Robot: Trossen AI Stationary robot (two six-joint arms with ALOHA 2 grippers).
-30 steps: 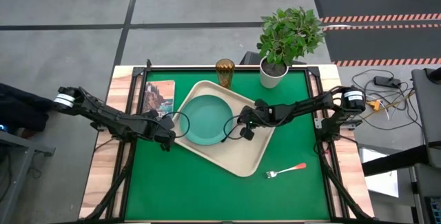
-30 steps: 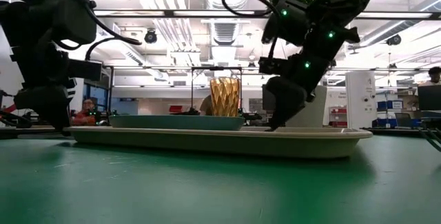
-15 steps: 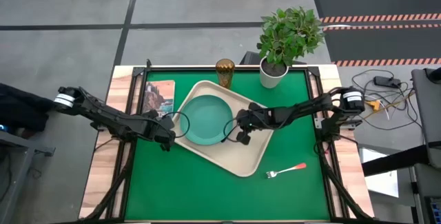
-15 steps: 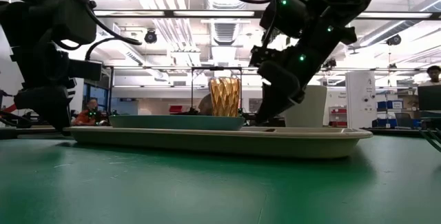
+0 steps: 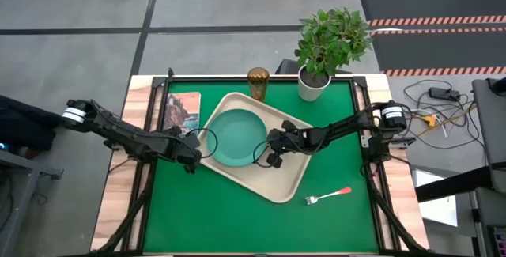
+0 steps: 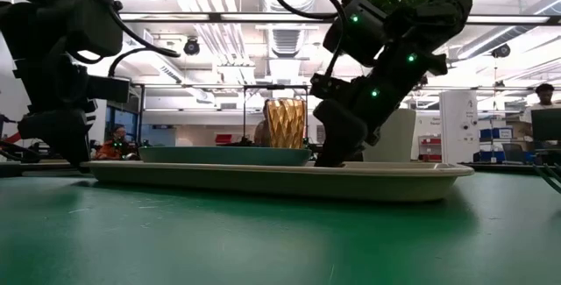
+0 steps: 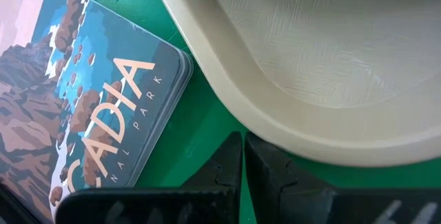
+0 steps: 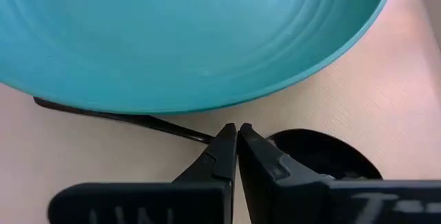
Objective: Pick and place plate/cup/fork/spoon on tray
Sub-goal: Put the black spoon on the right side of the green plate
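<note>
Green worktop (image 5: 237, 217), workshop behind. Right tool (image 8: 236, 138) sits low over the tray (image 5: 273, 179), fingers pinched together, empty; spoon (image 8: 124, 119) lies just ahead of its tips, handle tucked under the plate (image 5: 234, 136) rim. Left tool (image 7: 242, 156) closed, parked by the tray corner. Advice: nudge the spoon clear of the rim, stay flat. Spoon's far end is in view. Fork (image 5: 327, 195) and cup (image 5: 258, 82) off-tray.

Table (image 5: 205, 217) with green top, seen from above. Lying directly on it: the tray (image 5: 285, 179), set askew near the middle; a picture-covered book (image 5: 182, 112) at the left edge, just beside the tray; the cup (image 5: 258, 82) and a white plant pot (image 5: 313, 87) along the far edge; the fork (image 5: 328, 194) toward the near right, apart from the tray.
</note>
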